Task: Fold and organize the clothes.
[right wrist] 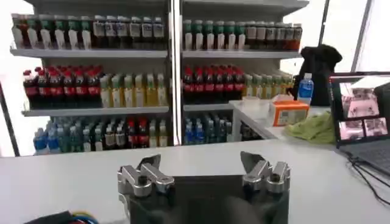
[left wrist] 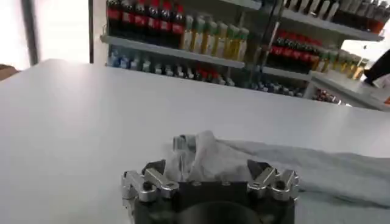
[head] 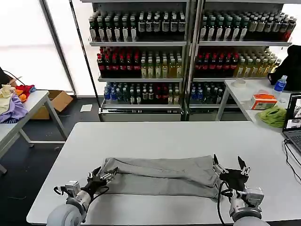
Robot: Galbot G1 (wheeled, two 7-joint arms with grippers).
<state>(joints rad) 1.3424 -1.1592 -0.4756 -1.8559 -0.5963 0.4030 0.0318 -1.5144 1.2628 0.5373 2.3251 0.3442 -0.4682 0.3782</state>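
A grey shirt (head: 160, 175) lies folded into a long strip across the near part of the white table (head: 164, 136). My left gripper (head: 102, 178) sits low at the strip's left end. In the left wrist view this gripper (left wrist: 207, 173) is open, with a bunched fold of the shirt (left wrist: 204, 155) rising between its spread fingers. My right gripper (head: 229, 165) stands at the strip's right end with its fingers pointing forward. The right wrist view shows it (right wrist: 201, 163) open, with bare tabletop, the shelves and the side table beyond it.
Shelves of bottles (head: 141, 52) stand behind the table. A side table at the right holds a laptop (head: 294, 122), a lime-green cloth (head: 273, 115), an orange box (head: 263, 101) and a water bottle (head: 280, 84). A heap of coloured fabrics (head: 14, 101) lies on the left table.
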